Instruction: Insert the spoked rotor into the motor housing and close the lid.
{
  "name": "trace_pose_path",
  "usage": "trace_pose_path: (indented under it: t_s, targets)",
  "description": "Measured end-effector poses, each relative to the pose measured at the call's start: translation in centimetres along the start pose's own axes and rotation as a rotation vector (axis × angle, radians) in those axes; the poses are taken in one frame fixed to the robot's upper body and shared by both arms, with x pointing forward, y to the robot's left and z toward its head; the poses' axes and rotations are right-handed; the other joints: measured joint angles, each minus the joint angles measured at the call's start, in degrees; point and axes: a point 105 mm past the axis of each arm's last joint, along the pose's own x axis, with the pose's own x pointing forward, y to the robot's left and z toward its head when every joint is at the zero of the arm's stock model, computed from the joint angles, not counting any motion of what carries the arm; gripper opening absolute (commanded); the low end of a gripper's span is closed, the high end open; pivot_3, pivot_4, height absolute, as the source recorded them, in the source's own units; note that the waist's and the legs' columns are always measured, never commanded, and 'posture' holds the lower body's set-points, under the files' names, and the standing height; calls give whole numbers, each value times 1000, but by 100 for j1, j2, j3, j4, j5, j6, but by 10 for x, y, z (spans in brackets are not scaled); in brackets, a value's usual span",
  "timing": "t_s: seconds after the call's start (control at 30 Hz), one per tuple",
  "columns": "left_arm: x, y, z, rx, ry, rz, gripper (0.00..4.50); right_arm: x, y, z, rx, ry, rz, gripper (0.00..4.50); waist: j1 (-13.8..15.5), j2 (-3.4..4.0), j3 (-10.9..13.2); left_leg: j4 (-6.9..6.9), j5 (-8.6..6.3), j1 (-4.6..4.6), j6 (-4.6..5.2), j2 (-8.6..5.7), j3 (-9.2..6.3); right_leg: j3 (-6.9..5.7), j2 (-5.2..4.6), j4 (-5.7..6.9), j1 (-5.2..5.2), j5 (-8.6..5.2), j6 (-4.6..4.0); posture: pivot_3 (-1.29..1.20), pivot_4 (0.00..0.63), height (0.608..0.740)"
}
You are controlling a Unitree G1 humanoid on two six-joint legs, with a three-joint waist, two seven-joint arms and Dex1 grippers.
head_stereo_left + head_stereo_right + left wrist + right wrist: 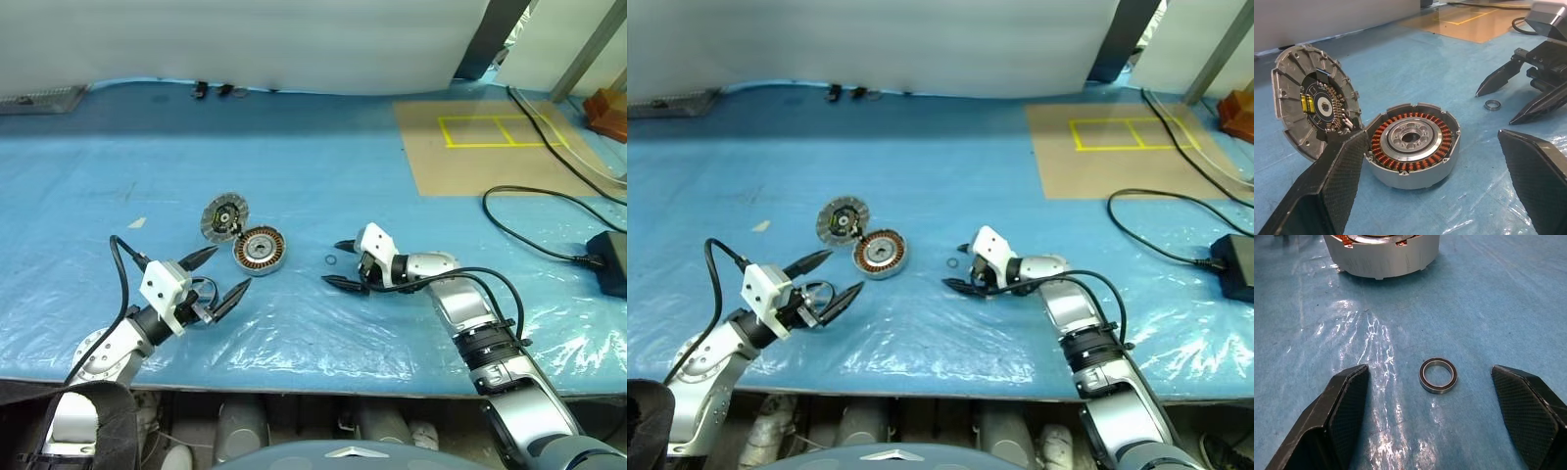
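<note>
Blue plastic sheeting (323, 166) covers the bench. Left of the motor housing (260, 249) and nearer the bench edge, the left gripper (217, 277) hovers spread and empty, aimed at it. The housing sits flat, its open face and axis up, ready for loading; its lid (224, 216) leans tilted just behind-left. To the right, the right gripper (344, 263), unclenched, brackets a small ring (1438, 375).

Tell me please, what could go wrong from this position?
1. The small ring lies flat between the open right claw fingers; it may slip or skid away on the shiny plastic sheet.
2. The lid leans tilted against the motor housing; a nudge from the left claw could tip it over.
</note>
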Motion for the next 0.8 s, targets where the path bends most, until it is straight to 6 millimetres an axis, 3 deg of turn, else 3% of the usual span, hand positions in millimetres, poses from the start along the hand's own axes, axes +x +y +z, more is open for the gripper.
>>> trace_pose_path:
  t_s: [0.23,0.33,0.63,0.8]
  targets:
    - [2,-1,1,-2,-8,-1,4500,0,-1,-3,-23,4,6,4192,7,-4,-3,1,0,7,0,0,0,0,0,1,10,0,0,0,150,740]
    - [2,-1,1,-2,-10,1,4500,1,-1,-4,-26,3,10,3613,9,-7,-5,2,0,8,0,0,0,0,-1,1,12,0,0,0,150,740]
    - [4,-2,2,-3,-18,3,4500,-2,-3,-8,-38,16,19,613,17,-11,-7,1,-1,33,1,-1,-1,-1,-2,-6,64,-23,41,0,150,740]
    - [5,-1,2,-1,-20,3,4500,-3,-7,-8,-45,21,11,609,17,-11,-7,1,0,34,1,-1,-1,-1,-2,-6,66,-23,41,0,150,740]
